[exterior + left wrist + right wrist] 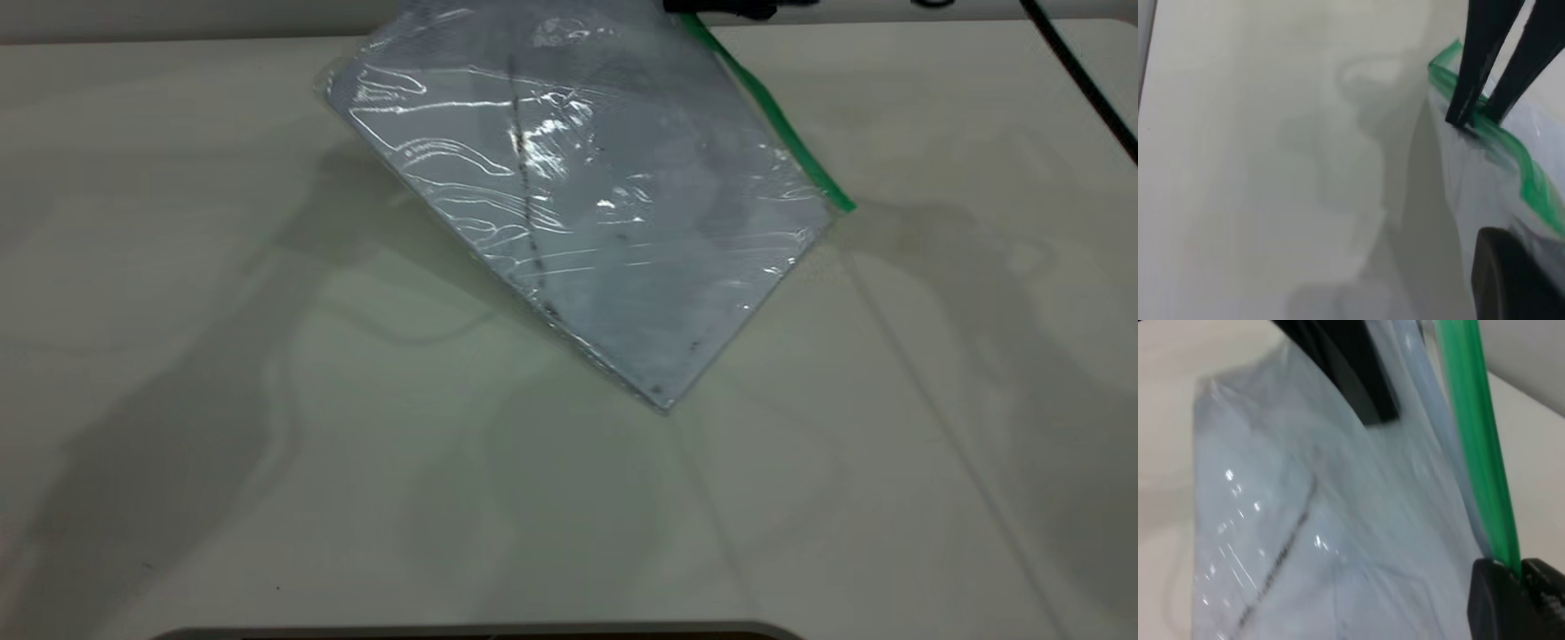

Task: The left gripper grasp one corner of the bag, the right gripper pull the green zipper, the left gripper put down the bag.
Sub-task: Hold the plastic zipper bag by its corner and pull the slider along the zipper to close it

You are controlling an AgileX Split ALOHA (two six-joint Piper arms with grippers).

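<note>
Clear bag (605, 222) lifted; left gripper (1475, 120) pinching green zipper (773, 116); right gripper (1515, 587) clamping zipper.

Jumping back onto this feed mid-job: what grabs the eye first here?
The clear bag dominates, tilted up off the table, its lowest corner toward the near edge and a dark scuff line running down it. The green zipper runs along its right-hand edge. In the left wrist view, the left gripper pinches the green-edged corner; in the right wrist view, the right gripper sits closed on the zipper.
</note>
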